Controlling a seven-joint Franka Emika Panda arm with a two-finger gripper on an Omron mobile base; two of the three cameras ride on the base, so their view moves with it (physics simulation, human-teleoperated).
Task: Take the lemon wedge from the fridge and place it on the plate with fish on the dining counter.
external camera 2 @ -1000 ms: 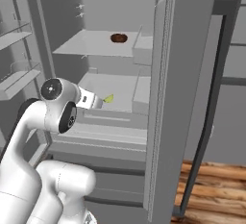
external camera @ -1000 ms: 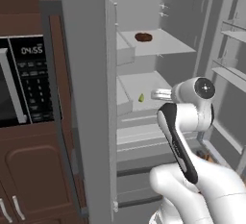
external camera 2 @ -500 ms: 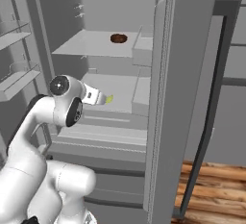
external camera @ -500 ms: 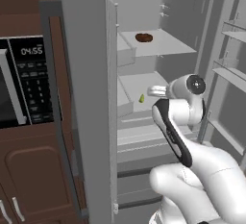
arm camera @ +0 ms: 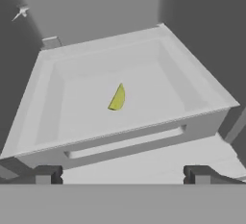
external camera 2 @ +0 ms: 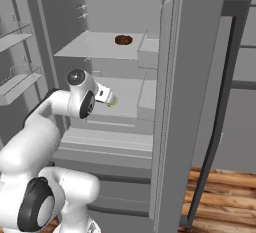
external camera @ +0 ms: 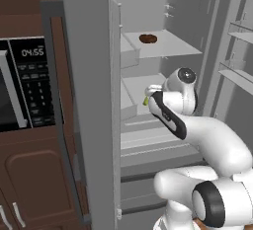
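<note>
The fridge stands open, its white interior facing me. The lemon wedge, tiny and yellow-green, lies in a shallow white bin on the middle shelf. It also shows as a speck just past the hand, lemon wedge and lemon wedge. My gripper is open, short of the bin's front wall, with the wedge ahead between the lines of its fingertips. From the base, the gripper and gripper reach into the fridge at that shelf. The plate and the dining counter are out of view.
A dark brown oval lump sits on the upper shelf. Door bins hang on the open far door. A black microwave in brown cabinetry is beside the near door. Lower drawers lie beneath the hand.
The arm has pushed deeper into the fridge, bringing the hand closer to the wedge. The jaws have stayed open.
</note>
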